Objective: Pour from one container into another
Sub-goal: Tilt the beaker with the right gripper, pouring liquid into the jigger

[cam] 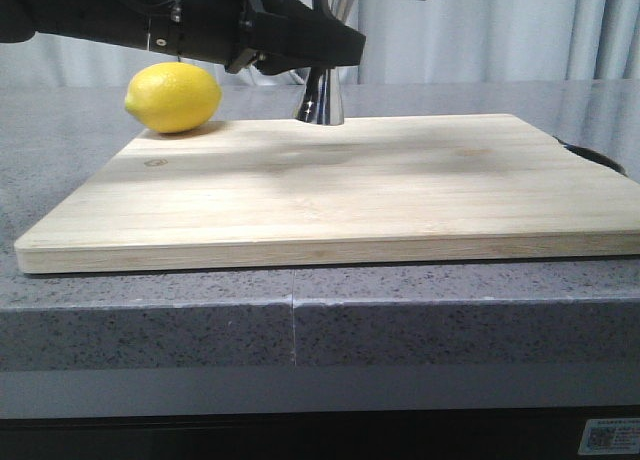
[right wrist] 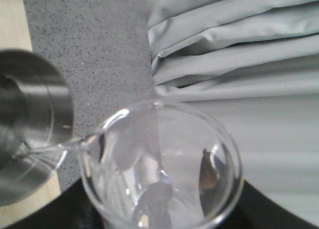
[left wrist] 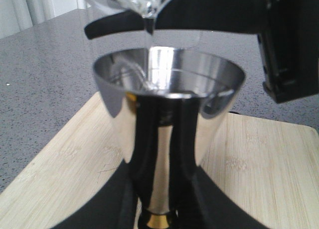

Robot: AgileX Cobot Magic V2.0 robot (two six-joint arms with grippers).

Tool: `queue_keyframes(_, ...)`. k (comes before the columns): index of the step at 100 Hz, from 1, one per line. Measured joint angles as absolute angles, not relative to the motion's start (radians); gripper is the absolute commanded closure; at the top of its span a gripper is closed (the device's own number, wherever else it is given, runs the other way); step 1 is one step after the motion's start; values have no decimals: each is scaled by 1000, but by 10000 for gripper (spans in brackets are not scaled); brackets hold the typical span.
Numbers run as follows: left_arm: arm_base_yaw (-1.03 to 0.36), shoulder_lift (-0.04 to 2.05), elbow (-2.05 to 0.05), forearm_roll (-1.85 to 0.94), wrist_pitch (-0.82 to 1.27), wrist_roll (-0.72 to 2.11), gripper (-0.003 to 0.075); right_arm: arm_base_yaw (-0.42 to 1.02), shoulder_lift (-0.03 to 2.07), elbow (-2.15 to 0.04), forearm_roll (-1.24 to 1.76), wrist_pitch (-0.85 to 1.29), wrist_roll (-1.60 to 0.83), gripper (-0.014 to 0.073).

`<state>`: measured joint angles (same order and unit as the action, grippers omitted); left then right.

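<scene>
Grey speckled surface (cam: 100,320) with pale curtains (cam: 520,30) behind; a wooden cutting board (cam: 340,195) lies on it and a lemon (cam: 173,97) sits at the board's far left corner. We see the pour under way, not finished. The steel jigger (left wrist: 167,139) is in the air above the board, its lower cone visible in the front view, and the left claw (left wrist: 164,209) holds it, dark fingers (left wrist: 137,154) closed on either side of the body above the gold waist. The glass beaker (right wrist: 159,169) is tipped above the jigger's mouth, gripped in the right claw, whose fingertips are mostly out of frame in the right wrist view. A thin clear stream (left wrist: 149,32) runs from the beaker's lip into the upper cup; liquid already shows inside the cup. The beaker looks close to empty, though we cannot tell exactly how much is left. We judge what remains: drain the last of it, level the beaker, set it down
</scene>
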<state>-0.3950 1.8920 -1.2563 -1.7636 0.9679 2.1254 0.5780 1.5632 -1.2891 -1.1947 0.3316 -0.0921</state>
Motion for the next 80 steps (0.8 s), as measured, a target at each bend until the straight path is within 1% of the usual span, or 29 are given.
queue_keyframes(80, -395, 1892, -1256, -1764, 968, 2125, 739, 578, 1563, -1289, -1204, 332, -93, 378)
